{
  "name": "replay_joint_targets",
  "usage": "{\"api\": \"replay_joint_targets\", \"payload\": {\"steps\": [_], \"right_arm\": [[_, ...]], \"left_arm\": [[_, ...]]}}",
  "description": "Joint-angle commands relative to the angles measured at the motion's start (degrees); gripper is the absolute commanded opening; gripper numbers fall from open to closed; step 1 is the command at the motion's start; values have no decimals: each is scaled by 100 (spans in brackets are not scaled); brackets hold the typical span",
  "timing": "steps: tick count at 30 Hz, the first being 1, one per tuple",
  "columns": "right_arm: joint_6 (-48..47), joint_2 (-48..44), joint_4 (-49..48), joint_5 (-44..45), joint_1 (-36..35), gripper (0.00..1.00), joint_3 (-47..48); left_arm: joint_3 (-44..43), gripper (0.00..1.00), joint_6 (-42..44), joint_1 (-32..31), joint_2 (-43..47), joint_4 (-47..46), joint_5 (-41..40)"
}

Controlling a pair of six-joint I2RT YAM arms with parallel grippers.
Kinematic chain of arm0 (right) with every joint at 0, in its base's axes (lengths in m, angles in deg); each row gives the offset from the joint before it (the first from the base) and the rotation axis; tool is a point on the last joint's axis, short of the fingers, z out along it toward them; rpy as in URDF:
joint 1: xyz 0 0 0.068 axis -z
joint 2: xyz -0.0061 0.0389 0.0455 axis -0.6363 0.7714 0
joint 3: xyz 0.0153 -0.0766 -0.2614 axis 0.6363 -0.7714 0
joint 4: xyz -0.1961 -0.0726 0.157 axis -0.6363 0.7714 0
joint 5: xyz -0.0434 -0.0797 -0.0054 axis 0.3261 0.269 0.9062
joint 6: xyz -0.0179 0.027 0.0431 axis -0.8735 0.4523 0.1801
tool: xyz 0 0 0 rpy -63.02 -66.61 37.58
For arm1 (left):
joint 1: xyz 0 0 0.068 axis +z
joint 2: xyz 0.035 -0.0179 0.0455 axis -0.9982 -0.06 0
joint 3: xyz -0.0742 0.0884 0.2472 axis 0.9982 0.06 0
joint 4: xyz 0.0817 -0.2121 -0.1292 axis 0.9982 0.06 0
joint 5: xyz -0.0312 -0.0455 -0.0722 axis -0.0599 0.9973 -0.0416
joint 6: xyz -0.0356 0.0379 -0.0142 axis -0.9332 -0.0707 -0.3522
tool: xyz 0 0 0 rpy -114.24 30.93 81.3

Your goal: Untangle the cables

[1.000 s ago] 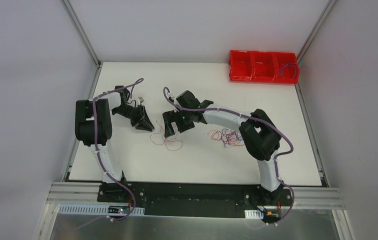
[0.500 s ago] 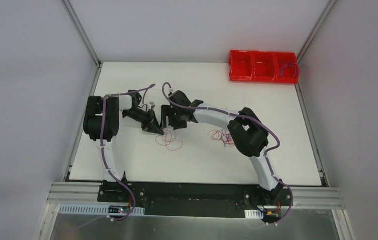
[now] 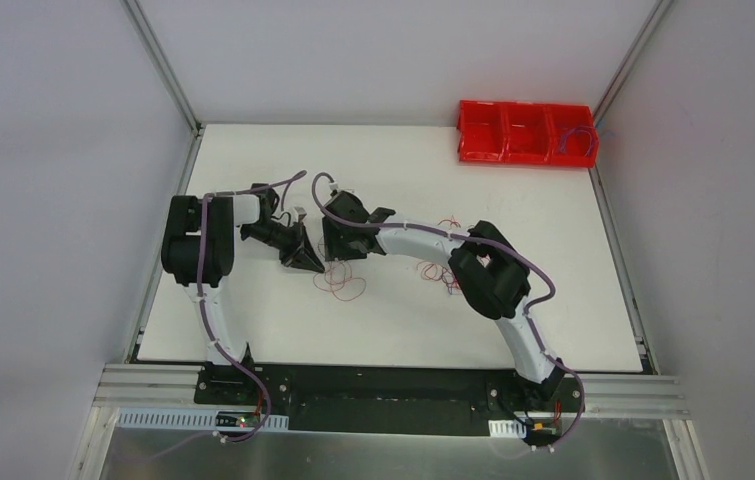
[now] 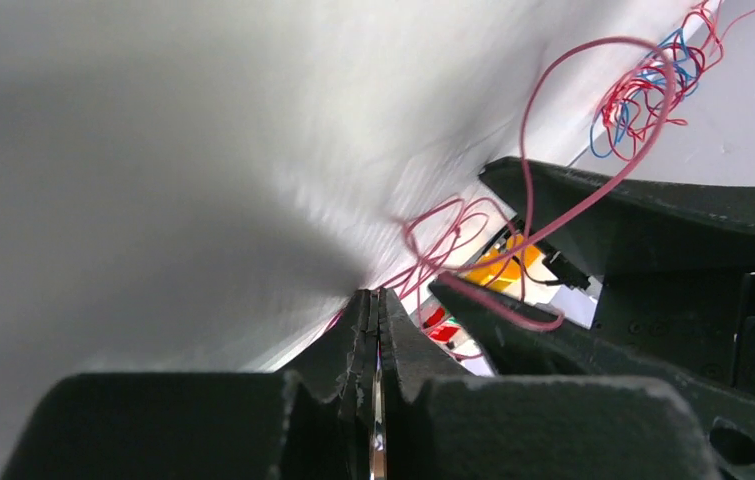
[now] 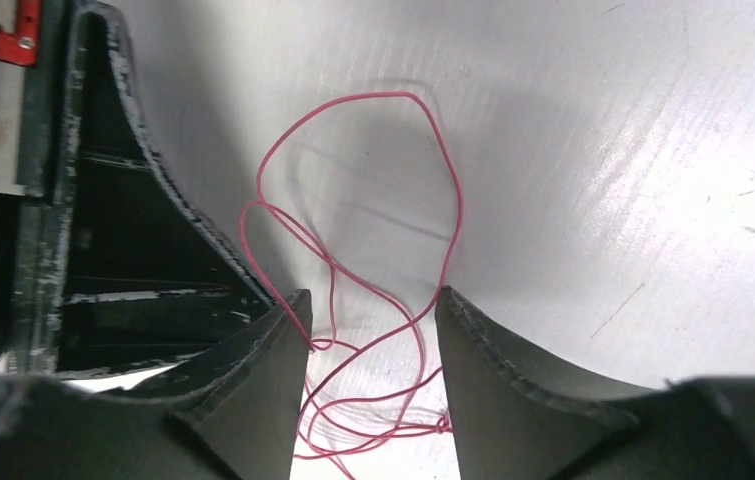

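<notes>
Setting: flat white table top (image 3: 403, 330), walled on three sides by pale panels.

Left gripper (image 3: 311, 263): black, two-fingered, low over the left-centre of the table and pointing right. In the left wrist view (image 4: 373, 300) the jaws are pressed together with no gap. Fine red strands run right into the closed tips, so a strand looks pinched there.

Right gripper (image 3: 336, 252): black, two-fingered, tip to tip with the left gripper and just beside it. In the right wrist view (image 5: 373, 305) the jaws stand partly apart. Several red strands pass through the gap and one brushes the inner face of the left-hand finger, but nothing is clamped.

Loose loops of hair-thin red cable (image 3: 343, 287): on the table just in front of both gripper tips, towards the near edge. From the right wrist (image 5: 383, 94) one large open loop lies on the white surface beyond the fingers, and smaller curls gather between them.

Small tangle of hair-thin red and blue cables (image 3: 440, 272): on the table to the right of the loose loops, partly hidden by the right arm's elbow. The left wrist view shows it far off as a curly bunch (image 4: 653, 90), with a raised loop of the nearer loose red cable arching in front of it.

Red plastic three-compartment bin (image 3: 503, 155): at the far right corner of the table, well apart from both grippers.

Purplish wire loop (image 3: 577, 138): in the bin's right-hand compartment.
</notes>
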Motion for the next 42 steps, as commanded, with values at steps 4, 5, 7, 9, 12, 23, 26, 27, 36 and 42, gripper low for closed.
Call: {"api": "replay_joint_targets", "payload": {"steps": [4,5,7,9,12,23,26,27,36,42], "right_arm": [[-582,142,691,700,-185,52,150],[-622,160,688,719,-208,52,155],[-702,210,727,803,-247,52,186],[-760,247,781,868,-286,53,237],[-806,230,749,923,-345,60,262],[-1638,684,1054,1787,-722,60,659],[-1937,781,1159,1871,-720,57,751],[-2001,828,1260,1845,-726,56,794],[-2405,664,1730,495,-345,0,413],[-3151,-475,1388,359,295,0,205]], "left_arm": [[295,0,40,363,542,90,-276],[322,0,42,423,565,92,-216],[375,0,42,562,616,91,-196],[392,0,34,728,690,90,-220],[385,0,5,1011,773,91,-243],[431,0,-165,1911,1164,82,-128],[434,0,-241,2060,1280,82,-106],[440,0,-257,2105,1320,82,-89],[544,0,-205,2270,1632,82,-19],[542,0,-166,2248,1674,82,281]]}}
